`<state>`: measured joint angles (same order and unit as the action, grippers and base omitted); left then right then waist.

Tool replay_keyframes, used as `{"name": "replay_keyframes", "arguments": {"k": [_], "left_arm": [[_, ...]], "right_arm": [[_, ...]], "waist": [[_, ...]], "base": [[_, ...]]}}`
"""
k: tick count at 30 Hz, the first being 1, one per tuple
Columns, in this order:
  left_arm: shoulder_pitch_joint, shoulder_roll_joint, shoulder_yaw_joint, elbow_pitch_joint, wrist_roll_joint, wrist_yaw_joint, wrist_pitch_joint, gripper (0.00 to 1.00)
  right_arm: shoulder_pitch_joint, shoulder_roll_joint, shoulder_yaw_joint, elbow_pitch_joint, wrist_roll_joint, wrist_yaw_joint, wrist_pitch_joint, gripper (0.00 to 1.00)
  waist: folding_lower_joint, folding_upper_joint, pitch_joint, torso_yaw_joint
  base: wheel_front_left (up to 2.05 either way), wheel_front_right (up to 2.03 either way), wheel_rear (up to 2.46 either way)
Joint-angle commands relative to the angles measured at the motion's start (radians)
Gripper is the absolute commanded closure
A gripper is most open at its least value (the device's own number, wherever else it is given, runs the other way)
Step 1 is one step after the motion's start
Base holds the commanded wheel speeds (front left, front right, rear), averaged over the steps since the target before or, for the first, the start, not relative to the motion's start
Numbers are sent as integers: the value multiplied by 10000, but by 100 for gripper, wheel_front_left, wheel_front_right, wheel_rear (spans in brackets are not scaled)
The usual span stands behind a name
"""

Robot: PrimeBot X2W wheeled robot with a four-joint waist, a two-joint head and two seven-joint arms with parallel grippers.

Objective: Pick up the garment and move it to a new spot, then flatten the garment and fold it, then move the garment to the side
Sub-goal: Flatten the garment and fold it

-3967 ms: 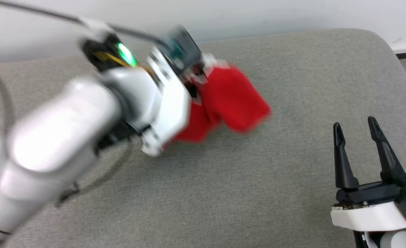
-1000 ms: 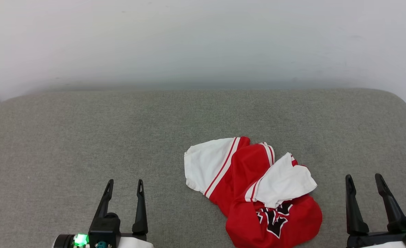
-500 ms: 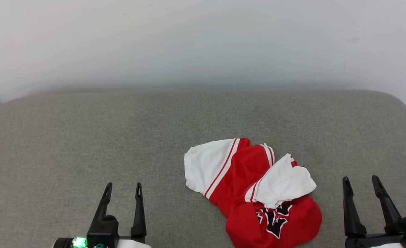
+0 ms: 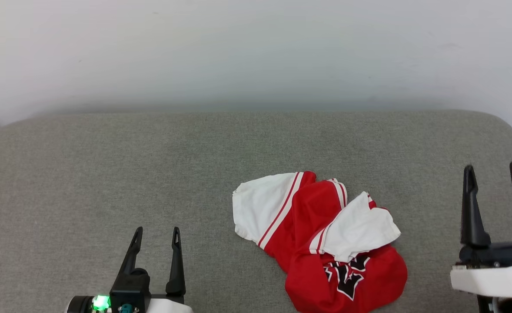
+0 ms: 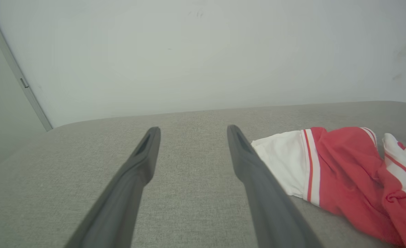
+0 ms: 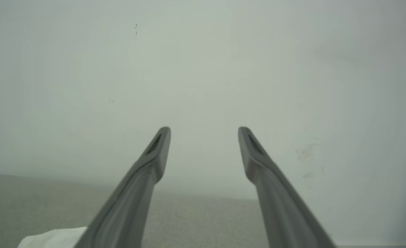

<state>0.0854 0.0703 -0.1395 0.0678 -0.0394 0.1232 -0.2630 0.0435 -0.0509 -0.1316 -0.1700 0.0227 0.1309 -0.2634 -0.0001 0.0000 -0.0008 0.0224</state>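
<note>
The garment, a red T-shirt with white sleeves and striped trim, lies crumpled on the grey cushion, right of centre near the front. A black-and-white print shows on its lower part. In the left wrist view the garment sits to the right of the fingers. My left gripper stands open at the lower left, apart from the shirt, holding nothing. My right gripper is open at the right edge, raised, also apart from the shirt. A white sleeve corner shows low in the right wrist view.
A pale wall rises directly behind the cushion. The cushion's rounded corners lie at the far left and far right. Bare grey fabric stretches left of and behind the shirt.
Four seconds ago my left arm carried the shirt over the cushion; since then it let go and drew back. In the last half second my right gripper rose in the head view.
</note>
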Motion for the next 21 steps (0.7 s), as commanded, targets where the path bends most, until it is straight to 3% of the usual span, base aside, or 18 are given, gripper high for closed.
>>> {"name": "replay_keyframes", "arguments": {"k": [1,3,7,13,16,21], "left_arm": [[-121,-14,76,-3,34,-8,-26,0],[-141,-22,91,-6,32,-16,-26,0],[-225,-48,161,-22,48,-47,-26,0],[-434,-77,279,-133,72,-47,-26,0],[-561,-97,342,-179,48,-45,-26,0],[-725,-124,388,-185,82,-85,-26,0]], "right_arm": [[-435,-13,111,-199,-144,-5,-20,0],[-760,-217,221,-355,-217,-5,-19,0],[-1871,-1253,1125,-490,-19,-5,-19,0],[-3541,-3040,2629,618,1281,-5,156,0],[-4494,-4091,3776,891,2183,-5,1343,0],[-5963,-6150,6507,772,3950,-5,4438,0]], "waist": [[1,0,62,-39],[1,0,96,-58],[1,0,232,-159],[1,0,700,-249],[1,0,947,-307],[1,0,1269,-388]], "base": [[0,0,0],[0,0,0],[0,0,0],[0,0,0],[0,0,0],[0,0,0]]}}
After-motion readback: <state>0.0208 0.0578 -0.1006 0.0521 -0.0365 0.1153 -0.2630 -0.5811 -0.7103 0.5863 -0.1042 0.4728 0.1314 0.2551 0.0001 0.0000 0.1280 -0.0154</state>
